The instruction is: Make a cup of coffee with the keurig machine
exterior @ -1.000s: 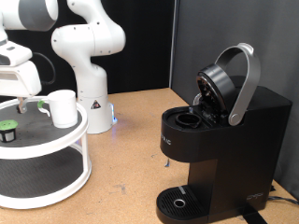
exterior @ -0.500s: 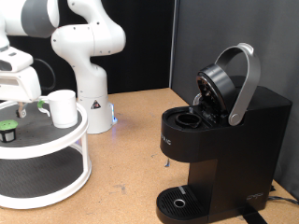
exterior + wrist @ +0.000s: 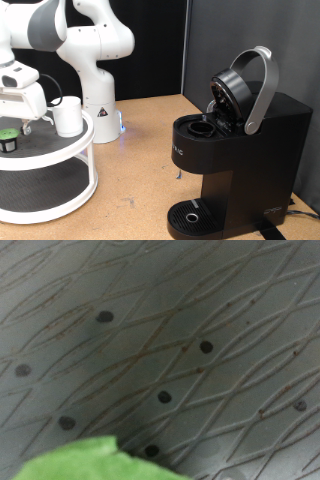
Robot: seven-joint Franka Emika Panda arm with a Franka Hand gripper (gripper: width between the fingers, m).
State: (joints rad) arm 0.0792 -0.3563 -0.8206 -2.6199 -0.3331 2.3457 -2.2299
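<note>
The black keurig machine [image 3: 250,160] stands at the exterior view's right with its lid and silver handle [image 3: 262,88] raised and the pod chamber [image 3: 200,128] uncovered. The white cup [image 3: 68,116] stands on the top tier of a round white stand [image 3: 60,148] at the left. A small dark pod with a green top [image 3: 9,135] sits on the same tier at the left edge. My gripper [image 3: 22,122] hangs low over that tier between pod and cup, fingers apart and empty. The wrist view shows the tier's grey mesh [image 3: 170,350] close up and a blurred green edge of the pod [image 3: 95,462].
The white robot base [image 3: 95,95] stands behind the stand. The stand has a lower tier [image 3: 45,190]. The machine's round drip tray [image 3: 190,216] is at the bottom. The wooden table [image 3: 135,160] lies between stand and machine. A black backdrop is behind.
My gripper has moved down, closer to the stand's top tier and the pod. Cup, pod and machine have not moved.
</note>
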